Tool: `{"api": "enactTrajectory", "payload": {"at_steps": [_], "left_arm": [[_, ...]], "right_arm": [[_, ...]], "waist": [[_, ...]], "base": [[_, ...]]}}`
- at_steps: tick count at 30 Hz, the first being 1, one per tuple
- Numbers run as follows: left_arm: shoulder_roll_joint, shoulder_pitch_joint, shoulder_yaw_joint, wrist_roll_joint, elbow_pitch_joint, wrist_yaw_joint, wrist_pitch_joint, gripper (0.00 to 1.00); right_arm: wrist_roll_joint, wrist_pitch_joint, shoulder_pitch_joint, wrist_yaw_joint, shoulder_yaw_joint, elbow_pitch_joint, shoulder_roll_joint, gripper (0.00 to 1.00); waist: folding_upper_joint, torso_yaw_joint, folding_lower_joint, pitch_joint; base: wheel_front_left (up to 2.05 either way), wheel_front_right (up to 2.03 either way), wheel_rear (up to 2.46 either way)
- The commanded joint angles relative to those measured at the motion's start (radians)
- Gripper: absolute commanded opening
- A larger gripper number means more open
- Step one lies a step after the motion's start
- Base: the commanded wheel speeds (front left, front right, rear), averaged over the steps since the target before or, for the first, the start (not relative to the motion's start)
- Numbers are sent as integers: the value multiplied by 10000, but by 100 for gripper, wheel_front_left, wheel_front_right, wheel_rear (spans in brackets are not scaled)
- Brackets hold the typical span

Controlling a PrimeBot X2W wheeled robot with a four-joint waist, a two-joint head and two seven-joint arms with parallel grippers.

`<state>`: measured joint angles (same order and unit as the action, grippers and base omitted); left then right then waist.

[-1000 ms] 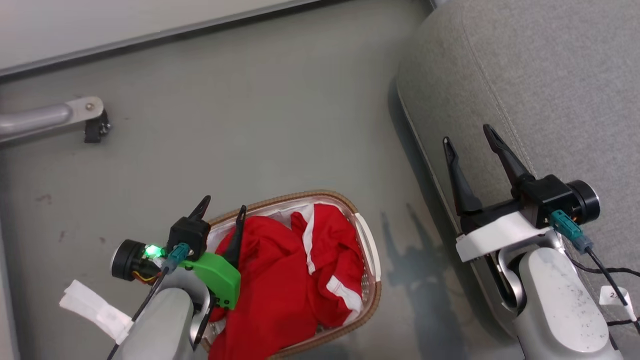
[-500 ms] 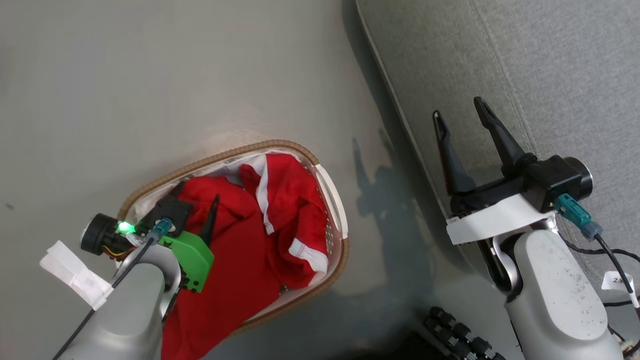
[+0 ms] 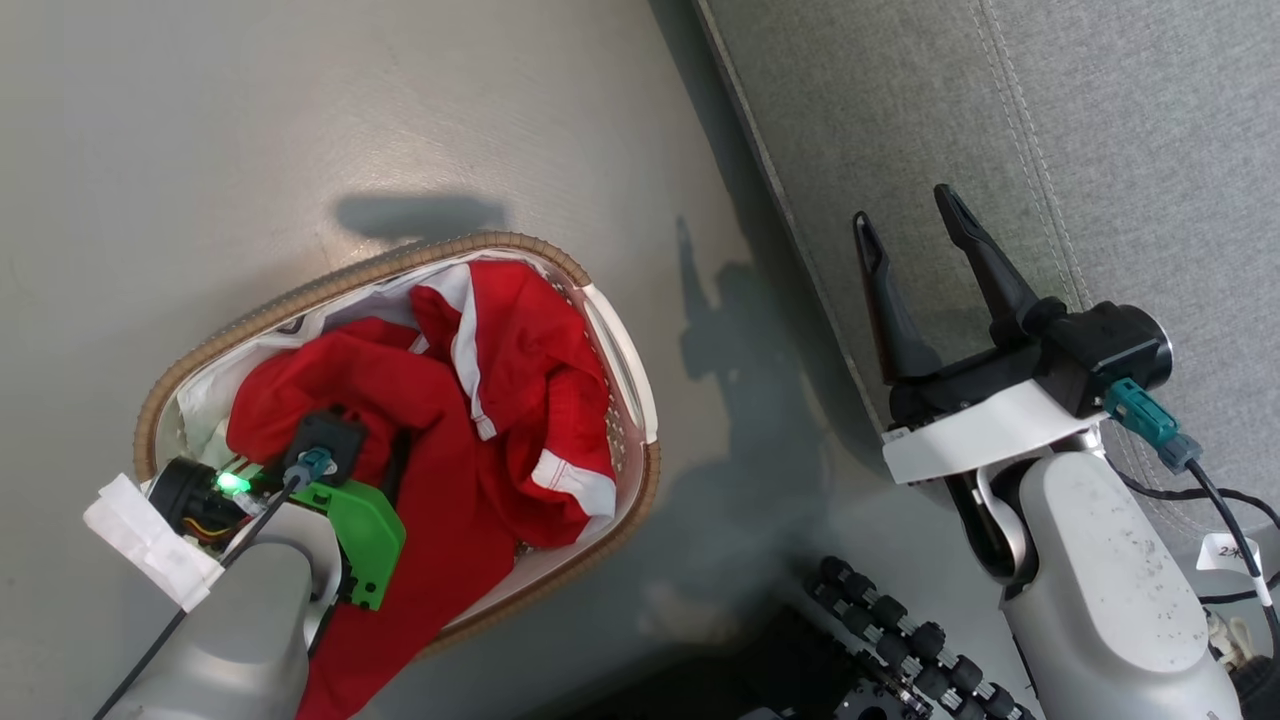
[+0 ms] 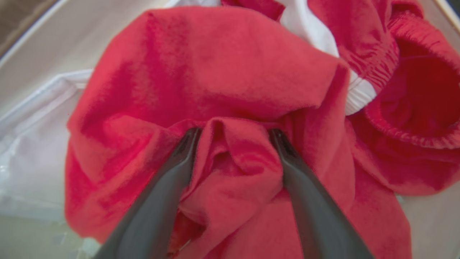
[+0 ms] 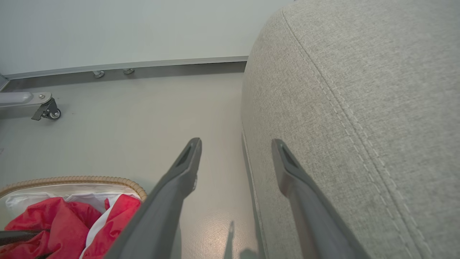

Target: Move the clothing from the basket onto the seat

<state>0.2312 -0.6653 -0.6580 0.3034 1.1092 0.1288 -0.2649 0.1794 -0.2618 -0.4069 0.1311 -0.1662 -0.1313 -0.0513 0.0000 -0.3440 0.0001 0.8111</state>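
The clothing [image 3: 500, 400] is bright red with white stripes and lies heaped in the basket [image 3: 350, 275], an oval white basket with a brown woven rim, on the floor at lower left. My left gripper [image 3: 375, 440] is pushed down into the heap. In the left wrist view it [image 4: 234, 133] stands open, with a raised fold of the red clothing [image 4: 230, 72] between its fingers. My right gripper [image 3: 903, 208] is open and empty, hanging over the front edge of the grey seat [image 3: 1000, 120]. The right wrist view shows that gripper [image 5: 236, 143], the seat [image 5: 359, 90] and the basket [image 5: 72, 179].
A white liner [image 4: 32, 144] shows under the clothing. My base, with black ribbed rollers [image 3: 900, 630], lies at the bottom between basket and seat. A metal leg with a caster [image 5: 46, 109] stands on the bare grey floor [image 3: 300, 120] near the far wall.
The head camera has tipped down, so the whole picture shifted. My left gripper has sunk from the basket's rim into the red clothing. The right gripper has come down but stays by the seat edge.
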Motion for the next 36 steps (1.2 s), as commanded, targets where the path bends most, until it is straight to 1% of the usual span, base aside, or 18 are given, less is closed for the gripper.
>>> {"api": "enactTrajectory", "payload": {"at_steps": [1, 2, 3, 8, 14, 20, 28, 36], "left_arm": [[-52, -147, -103, 81, 97, 30, 7, 100], [-58, -136, -155, 160, 174, 31, 7, 93], [-75, -97, -232, 237, 210, 30, 7, 0], [-173, 291, -190, 676, 178, 30, 7, 0], [-463, 1182, 255, 1018, -406, 23, 7, 0], [-727, 2300, 620, 798, -1281, -33, 7, 0], [-1227, 3758, 1185, 420, -2614, -62, 6, 0], [-1497, 4780, 1676, -126, -4022, -26, 1, 0]], "right_arm": [[39, -47, -138, -6, -9, -59, -2, 100], [46, -47, -149, -6, -18, -96, -5, 100], [55, -47, -163, -6, -26, -125, -5, 100], [-34, -47, 17, -6, 47, -289, -10, 100], [-245, -47, 530, -6, 252, -649, -13, 100], [-502, -47, 1201, -6, 430, -988, -20, 100], [-797, -48, 2264, -6, 988, -1482, -22, 100], [-871, -48, 3443, -6, 1301, -1780, -20, 100]], "waist": [[0, 17, -1, -77], [0, 20, -1, -130], [0, 27, -1, -205], [0, 149, -1, -879], [0, 520, -1, -2389], [0, 991, -1, -3876], [0, 1706, -1, -5970], [0, 2254, -1, -7606]], "base": [[0, 0, 0], [0, 0, 0], [0, 0, 0], [0, 0, 0], [0, 0, 0], [0, 0, 0], [0, 0, 0], [0, 0, 0]]}}
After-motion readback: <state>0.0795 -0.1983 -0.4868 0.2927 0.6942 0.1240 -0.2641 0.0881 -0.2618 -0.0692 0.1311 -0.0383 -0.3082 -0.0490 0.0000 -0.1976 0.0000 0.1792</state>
